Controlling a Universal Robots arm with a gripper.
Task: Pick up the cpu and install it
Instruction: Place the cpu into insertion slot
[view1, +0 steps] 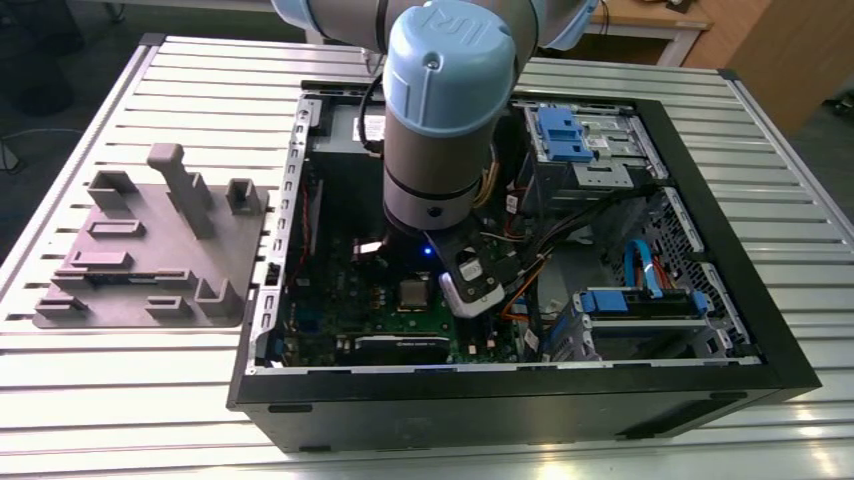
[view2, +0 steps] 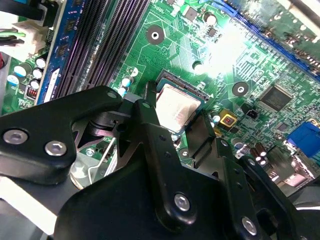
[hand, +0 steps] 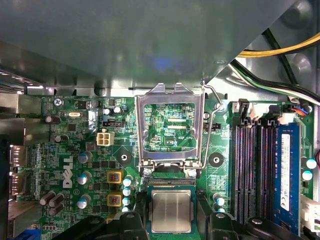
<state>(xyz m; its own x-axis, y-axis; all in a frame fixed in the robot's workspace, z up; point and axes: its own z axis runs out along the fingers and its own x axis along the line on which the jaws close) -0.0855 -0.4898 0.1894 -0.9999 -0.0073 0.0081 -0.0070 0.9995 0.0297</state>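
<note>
Looking across the exterior view, we see the arm (view1: 434, 110) reaching down into the open case (view1: 534, 410). The case lies on a slatted metal table (view1: 134, 400), and the grey plate (view1: 247, 250) sits just beside it toward the exterior view's left. Dark floor and wooden furniture (view1: 761, 40) lie beyond the table.

Both wrist views show the chip up close, which the exterior view does not. The gripper (view2: 175, 110) is narrowed onto the cpu (view2: 176, 105), with black fingers (view2: 146, 107) against two opposite edges. The cpu sits over the socket on the green board (hand: 80, 135). A strip of socket contacts shows past one edge of the chip, and we cannot tell whether it is fully seated.

In the first wrist view, the metal frame (hand: 170, 96) stands flipped open just beside the cpu (hand: 171, 210), and the wire lever (hand: 209, 130) runs along the frame's side. The memory slots (hand: 250, 170) lie near on one flank. Small capacitors (hand: 115, 177) crowd the other. Yellow and black cables (hand: 280, 50) pass along the case wall, well apart from the chip.
</note>
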